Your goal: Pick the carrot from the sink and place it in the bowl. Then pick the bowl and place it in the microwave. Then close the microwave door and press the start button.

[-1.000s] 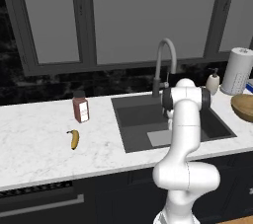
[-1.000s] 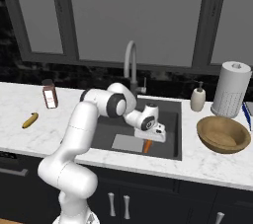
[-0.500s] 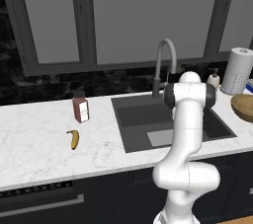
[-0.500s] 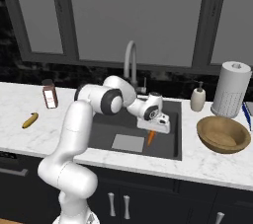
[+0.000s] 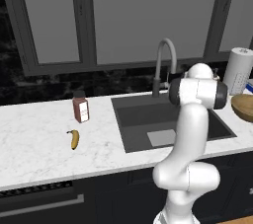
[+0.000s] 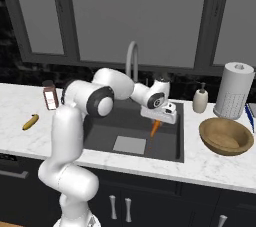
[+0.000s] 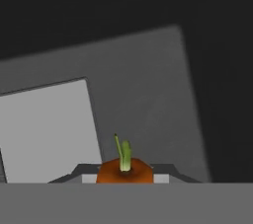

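A: What is the claw (image 6: 156, 121) gripping?
B: It is clamping the carrot (image 6: 155, 128), hanging it over the sink (image 6: 172, 148).
A: And the bowl (image 6: 225, 136)?
B: It is sitting on the counter (image 6: 215, 168) at the claw's three o'clock, well apart.

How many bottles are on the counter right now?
2: a brown bottle left of the sink, near the banana, and a soap bottle right of the sink, beside the paper towel roll. The arm may hide others.
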Controlling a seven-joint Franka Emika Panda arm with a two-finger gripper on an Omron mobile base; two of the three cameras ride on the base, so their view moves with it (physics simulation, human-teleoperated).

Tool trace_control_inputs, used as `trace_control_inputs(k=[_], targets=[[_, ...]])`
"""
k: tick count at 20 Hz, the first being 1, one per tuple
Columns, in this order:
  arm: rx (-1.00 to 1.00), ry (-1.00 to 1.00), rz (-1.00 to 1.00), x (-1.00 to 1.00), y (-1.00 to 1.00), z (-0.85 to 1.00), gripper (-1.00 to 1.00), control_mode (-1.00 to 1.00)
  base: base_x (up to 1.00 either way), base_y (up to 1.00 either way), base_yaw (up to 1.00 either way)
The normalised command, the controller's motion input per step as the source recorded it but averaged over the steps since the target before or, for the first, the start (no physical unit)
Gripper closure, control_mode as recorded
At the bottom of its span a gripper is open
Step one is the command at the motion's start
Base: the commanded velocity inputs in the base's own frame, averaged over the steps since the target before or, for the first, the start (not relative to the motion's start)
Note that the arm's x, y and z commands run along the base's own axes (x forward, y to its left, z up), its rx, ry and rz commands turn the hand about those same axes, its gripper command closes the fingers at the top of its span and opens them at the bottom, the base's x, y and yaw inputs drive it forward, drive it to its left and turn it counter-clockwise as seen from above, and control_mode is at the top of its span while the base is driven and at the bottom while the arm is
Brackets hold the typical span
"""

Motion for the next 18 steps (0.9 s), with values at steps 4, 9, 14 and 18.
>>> trace_control_inputs(k=[4,9,14,18], targets=[[0.0,-0.17,-0.06,-0.92,-0.1,0.52,1.0,-1.0,0.0,0.0,0.0],[0.0,-0.17,-0.06,-0.99,-0.01,0.41,1.0,-1.0,0.0,0.0,0.0],[0.0,-0.17,-0.06,-0.99,0.01,0.61,1.0,-1.0,0.0,0.0,0.0],[0.0,-0.19,-0.07,-0.83,0.07,0.74,1.0,-1.0,0.0,0.0,0.0]])
